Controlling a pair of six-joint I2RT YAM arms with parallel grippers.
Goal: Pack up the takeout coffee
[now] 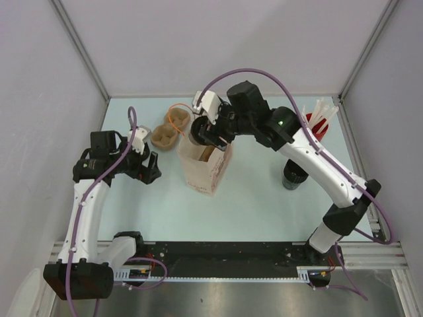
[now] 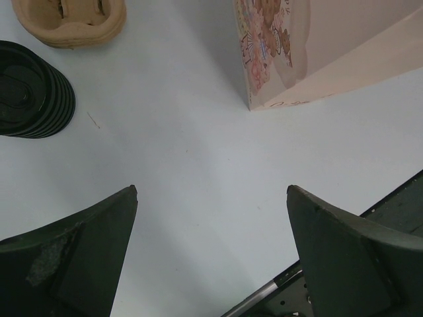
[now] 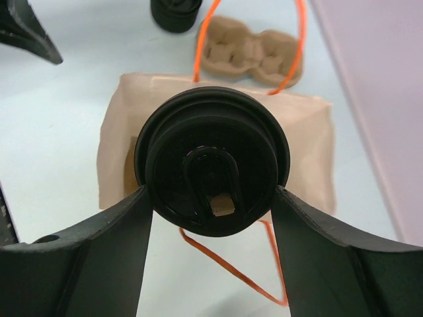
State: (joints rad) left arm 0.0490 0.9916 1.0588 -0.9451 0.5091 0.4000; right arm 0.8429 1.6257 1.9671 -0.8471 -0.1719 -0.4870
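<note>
The takeout coffee (image 2: 30,89), a short matte black cup with a ringed lid, stands on the table ahead and to the left of my left gripper (image 2: 211,191). That gripper is open and empty, well above the table. The same cup shows at the top of the right wrist view (image 3: 175,13). My right gripper (image 3: 211,191) is shut on another black cup (image 3: 211,168) with a glossy lid and a sip hole. It holds this cup over the open mouth of the beige paper bag (image 1: 201,173).
A brown pulp cup carrier (image 1: 168,131) lies behind the bag. A tall black cup (image 1: 294,177) stands to the right under my right arm. A red cup of white sticks (image 1: 319,119) sits at the back right. The bag's orange handles (image 3: 264,264) hang loose.
</note>
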